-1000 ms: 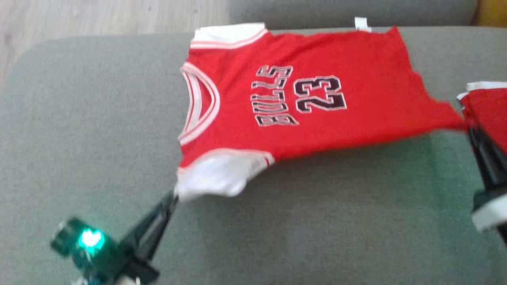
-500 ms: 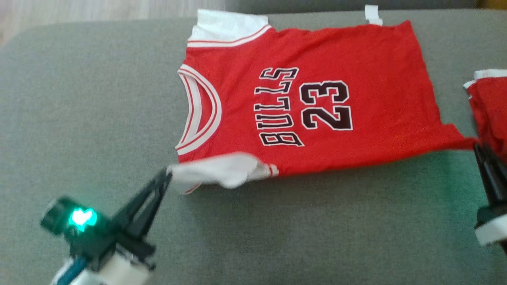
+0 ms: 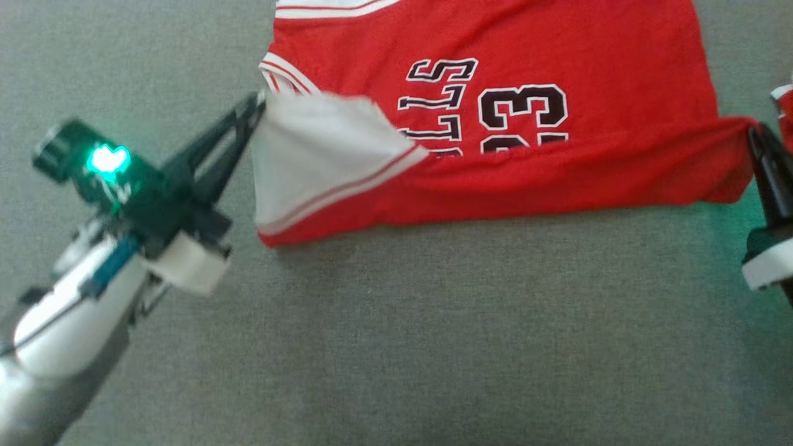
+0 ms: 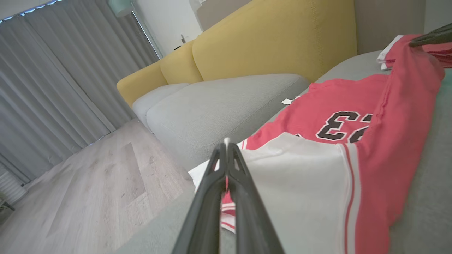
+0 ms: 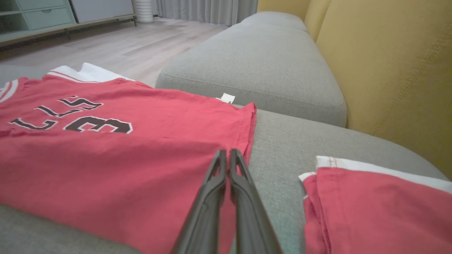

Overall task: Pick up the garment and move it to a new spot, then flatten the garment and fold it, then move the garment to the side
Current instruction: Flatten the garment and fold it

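Grey seat cushion (image 3: pixel 433 347) (image 5: pixel 300 141): carries everything here, with a yellow backrest (image 4: pixel 275 38) (image 5: pixel 388 70) behind and pale wooden floor (image 4: pixel 88 197) beyond.

Red jersey (image 3: pixel 619 62) (image 4: pixel 406 106) (image 5: pixel 106 169): lies print-up on the cushion, far half flat, near edge lifted and doubled over toward the far side. Hides the lower part of the lettering and of the 23.

White sleeve panel (image 3: pixel 310 155) (image 4: pixel 300 183): hangs raised at the jersey's left end, red stripe along its border.

Second red garment (image 5: pixel 370 201) (image 3: pixel 785 105): sits folded just beyond the jersey's right end, apart from it.

Left gripper (image 3: pixel 257 105) (image 4: pixel 226 144): pinches the corner of the white panel, both fingers pressed together, green light glowing on its body.

Right gripper (image 3: pixel 754 133) (image 5: pixel 227 152): clamps the red hem corner at the opposite end, fingers tight together, cloth sagging between the 2 grips.

Small white tag (image 5: pixel 226 98) (image 4: pixel 289 101): pokes out at the jersey's far edge.
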Tool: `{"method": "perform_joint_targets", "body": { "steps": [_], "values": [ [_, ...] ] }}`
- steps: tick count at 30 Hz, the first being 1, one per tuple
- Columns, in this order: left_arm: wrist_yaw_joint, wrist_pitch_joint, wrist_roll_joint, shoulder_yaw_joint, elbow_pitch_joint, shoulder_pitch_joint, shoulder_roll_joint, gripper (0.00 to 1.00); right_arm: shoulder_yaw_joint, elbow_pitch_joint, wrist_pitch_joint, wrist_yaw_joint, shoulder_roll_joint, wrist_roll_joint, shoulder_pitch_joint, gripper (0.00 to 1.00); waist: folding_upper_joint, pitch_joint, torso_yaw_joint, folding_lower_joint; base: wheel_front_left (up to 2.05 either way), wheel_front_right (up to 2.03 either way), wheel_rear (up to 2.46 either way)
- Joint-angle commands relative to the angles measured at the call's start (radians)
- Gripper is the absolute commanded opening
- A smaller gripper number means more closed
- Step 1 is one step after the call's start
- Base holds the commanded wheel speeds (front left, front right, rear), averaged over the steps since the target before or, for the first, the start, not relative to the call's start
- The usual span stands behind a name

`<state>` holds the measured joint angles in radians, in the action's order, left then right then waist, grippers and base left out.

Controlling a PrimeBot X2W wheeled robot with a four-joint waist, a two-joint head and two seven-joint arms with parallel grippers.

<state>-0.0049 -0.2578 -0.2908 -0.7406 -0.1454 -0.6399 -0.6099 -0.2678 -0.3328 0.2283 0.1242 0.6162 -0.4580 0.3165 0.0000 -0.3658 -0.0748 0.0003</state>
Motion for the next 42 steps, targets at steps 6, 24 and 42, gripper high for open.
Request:
{"method": "perform_joint_targets", "body": {
  "steps": [6, 24, 42],
  "values": [
    [-0.05, -0.004, 0.047, 0.047, -0.098, -0.171, 0.014, 0.0, -0.049, -0.055, 0.009, 0.007, 0.048, -0.022, 0.095, 0.0, 0.0, -0.044, -0.002, -0.0003, 0.0, 0.0, 0.0],
    [0.091, -0.004, -0.143, 0.228, -0.24, 0.069, 0.246, 1.0, -0.052, -0.149, 0.033, 0.007, -0.082, -0.072, 0.169, 1.0, 0.0, 0.002, 0.019, -0.0003, 0.0, 0.0, 0.0],
    [0.109, 0.043, -0.305, 0.259, -0.406, 0.279, 0.386, 1.0, 0.047, -0.08, 0.033, 0.007, -0.164, -0.023, 0.019, 1.0, 0.0, 0.072, 0.045, -0.0003, 0.0, 0.0, 0.0]
  ]
}}
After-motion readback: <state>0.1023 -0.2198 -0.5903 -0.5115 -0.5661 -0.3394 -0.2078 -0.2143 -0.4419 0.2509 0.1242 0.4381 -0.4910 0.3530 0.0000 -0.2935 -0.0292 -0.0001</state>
